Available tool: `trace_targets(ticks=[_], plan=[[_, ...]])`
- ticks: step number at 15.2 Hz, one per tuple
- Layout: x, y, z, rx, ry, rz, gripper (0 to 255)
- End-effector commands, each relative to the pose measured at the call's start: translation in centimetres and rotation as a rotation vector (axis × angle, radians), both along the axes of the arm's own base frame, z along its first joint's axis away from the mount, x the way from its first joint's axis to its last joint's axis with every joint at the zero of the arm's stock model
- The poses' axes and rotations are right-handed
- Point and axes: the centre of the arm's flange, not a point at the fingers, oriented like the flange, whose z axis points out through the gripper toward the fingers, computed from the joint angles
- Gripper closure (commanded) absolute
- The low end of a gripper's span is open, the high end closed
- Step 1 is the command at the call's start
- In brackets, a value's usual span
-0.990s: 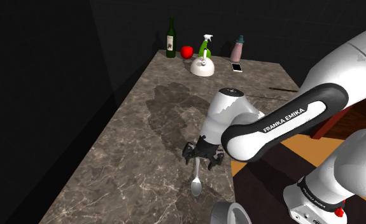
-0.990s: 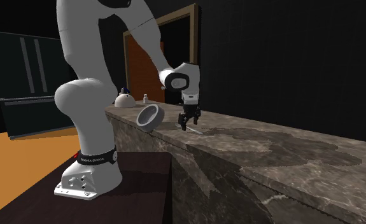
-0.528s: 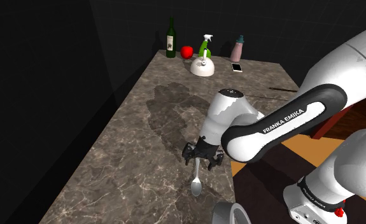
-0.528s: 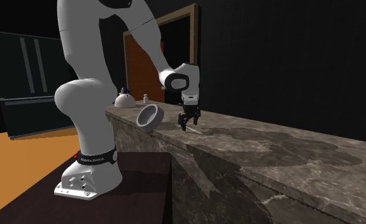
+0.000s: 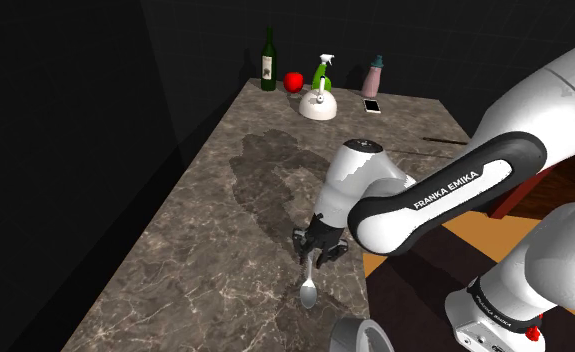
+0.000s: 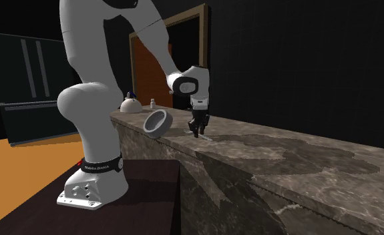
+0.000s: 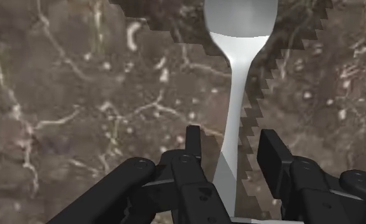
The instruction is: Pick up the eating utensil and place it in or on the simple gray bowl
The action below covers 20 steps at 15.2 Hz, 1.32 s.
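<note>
A grey spoon (image 5: 309,290) lies flat on the dark marble counter (image 5: 215,240), near the counter's edge by the stand. My gripper (image 5: 318,254) is down over the spoon's handle. In the wrist view the handle (image 7: 233,114) runs between my two fingers, with the spoon's bowl (image 7: 240,25) ahead of them. The fingers (image 7: 274,153) stand close on either side with a narrow gap to the handle, so nothing is clasped. The grey bowl (image 5: 361,336) sits at the counter's corner just past the spoon; in the second exterior view the bowl (image 6: 157,123) is beside my gripper (image 6: 197,131).
At the far end of the counter stand a green bottle (image 5: 268,60), a red object (image 5: 293,81), a white kettle (image 5: 318,105), a spray bottle (image 5: 323,70), a pinkish bottle (image 5: 377,75) and a phone (image 5: 372,105). The counter's edge runs close to the spoon.
The fingers have drawn in from wide apart to close around the spoon's handle. The arm and the spoon have stayed where they were.
</note>
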Motion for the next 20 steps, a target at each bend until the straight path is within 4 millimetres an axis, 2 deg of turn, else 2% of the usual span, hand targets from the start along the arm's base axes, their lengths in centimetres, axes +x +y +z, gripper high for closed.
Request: trace_targets(ticks=[1, 2, 20], plan=[[0.0, 0.1, -0.1, 0.002, 0.001, 0.001, 255], [0.0, 0.0, -0.1, 0.002, 0.001, 0.001, 255], [0.0, 0.0, 9.4, 0.002, 0.001, 0.001, 255]])
